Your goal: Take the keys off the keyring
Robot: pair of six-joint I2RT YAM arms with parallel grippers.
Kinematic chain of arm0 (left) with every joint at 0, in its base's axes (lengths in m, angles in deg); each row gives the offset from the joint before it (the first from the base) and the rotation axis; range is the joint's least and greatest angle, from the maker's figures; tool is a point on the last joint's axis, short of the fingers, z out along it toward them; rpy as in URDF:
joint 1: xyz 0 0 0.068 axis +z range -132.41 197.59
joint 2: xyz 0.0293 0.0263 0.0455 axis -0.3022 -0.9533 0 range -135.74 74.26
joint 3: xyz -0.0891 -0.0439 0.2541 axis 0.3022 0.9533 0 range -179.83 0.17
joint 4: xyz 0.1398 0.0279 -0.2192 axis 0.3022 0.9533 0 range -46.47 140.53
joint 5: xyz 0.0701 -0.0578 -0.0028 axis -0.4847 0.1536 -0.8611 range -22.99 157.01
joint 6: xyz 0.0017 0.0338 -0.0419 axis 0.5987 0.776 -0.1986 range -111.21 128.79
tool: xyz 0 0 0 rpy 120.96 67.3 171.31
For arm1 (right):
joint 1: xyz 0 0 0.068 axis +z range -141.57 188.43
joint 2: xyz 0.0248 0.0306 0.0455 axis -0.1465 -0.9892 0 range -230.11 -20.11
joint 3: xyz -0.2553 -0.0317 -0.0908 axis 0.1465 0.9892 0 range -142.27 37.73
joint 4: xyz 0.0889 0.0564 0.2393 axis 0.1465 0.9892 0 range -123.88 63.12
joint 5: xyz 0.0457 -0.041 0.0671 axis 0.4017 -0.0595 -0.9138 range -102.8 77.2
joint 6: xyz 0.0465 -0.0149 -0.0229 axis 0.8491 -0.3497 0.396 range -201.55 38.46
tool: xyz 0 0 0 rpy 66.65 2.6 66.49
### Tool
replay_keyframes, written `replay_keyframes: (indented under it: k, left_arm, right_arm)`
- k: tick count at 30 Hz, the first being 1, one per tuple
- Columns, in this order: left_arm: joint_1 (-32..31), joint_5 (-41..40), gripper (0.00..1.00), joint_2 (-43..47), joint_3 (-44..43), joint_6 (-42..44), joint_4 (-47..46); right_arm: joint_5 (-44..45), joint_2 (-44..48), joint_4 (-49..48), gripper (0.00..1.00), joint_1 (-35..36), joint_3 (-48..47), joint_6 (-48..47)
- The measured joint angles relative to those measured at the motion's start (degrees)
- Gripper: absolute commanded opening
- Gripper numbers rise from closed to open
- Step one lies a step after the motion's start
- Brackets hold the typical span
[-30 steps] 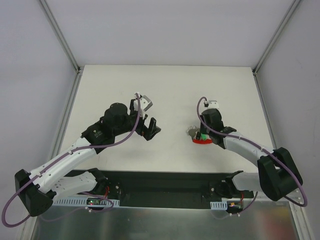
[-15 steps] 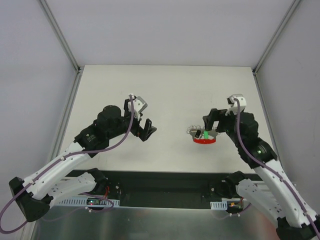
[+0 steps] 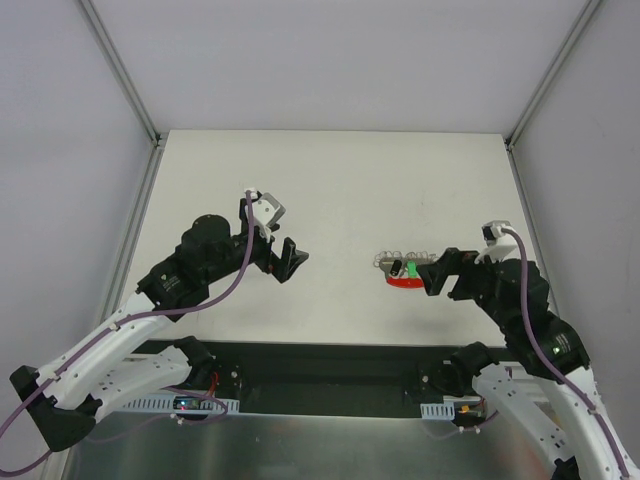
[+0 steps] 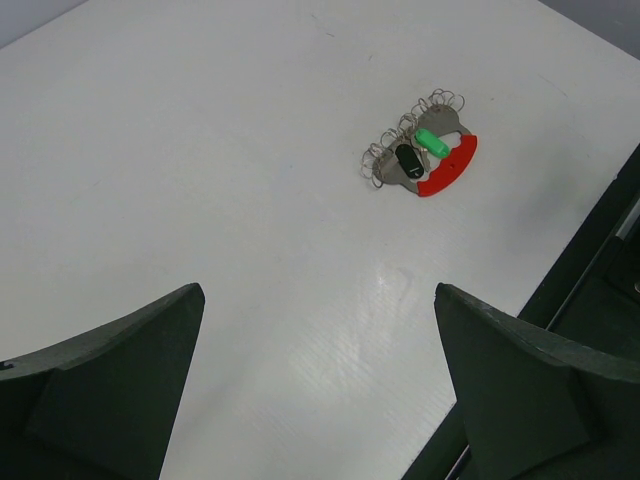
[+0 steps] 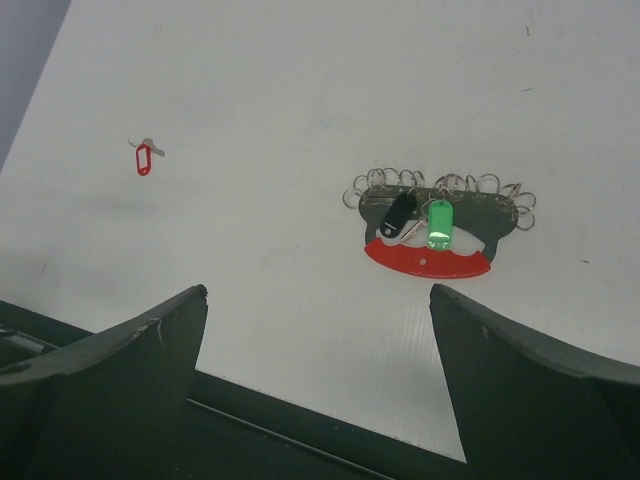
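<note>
The keyring (image 5: 428,262) is a red crescent under a grey plate with several wire loops, and it lies flat on the white table (image 3: 330,190). On it rest the keys (image 5: 415,222), one black-headed and one with a green tag. The same keyring (image 3: 405,273) shows in the top view and the keyring (image 4: 445,168) in the left wrist view. My right gripper (image 3: 447,278) stands open just right of it, and the right gripper (image 5: 318,290) has nothing between its fingers. The left gripper (image 3: 285,262) is open well to the left, and the left gripper (image 4: 318,290) is empty.
A small red-tagged key (image 5: 143,158) lies alone on the table, far left in the right wrist view. The black front rail (image 3: 330,365) runs along the table's near edge. Metal frame posts (image 3: 120,70) stand at the back corners.
My right gripper opened, let go at the keyring and drew back to the right, leaving the keyring on the table. The left arm pulled back slightly to the left.
</note>
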Motion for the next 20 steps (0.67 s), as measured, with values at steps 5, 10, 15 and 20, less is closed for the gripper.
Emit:
replay_keyframes:
  k: [5, 10, 15, 20]
  left_arm:
    - [0.00, -0.02, 0.99, 0.00, 0.02, 0.00, 0.00]
    - [0.00, -0.02, 0.99, 0.02, 0.02, 0.00, 0.00]
    - [0.00, 0.00, 0.99, 0.02, 0.02, 0.00, 0.00]
    - [-0.02, 0.02, 0.99, 0.02, 0.02, 0.00, 0.00]
  right_arm:
    - [-0.02, 3.89, -0.02, 0.96, 0.00, 0.17, 1.14]
    - [0.24, 4.24, 0.33, 0.96, 0.00, 0.17, 1.81]
    - [0.37, 4.44, 0.79, 0.96, 0.00, 0.15, 2.14]
    - [0.81, 5.88, 1.44, 0.96, 0.00, 0.00, 1.81]
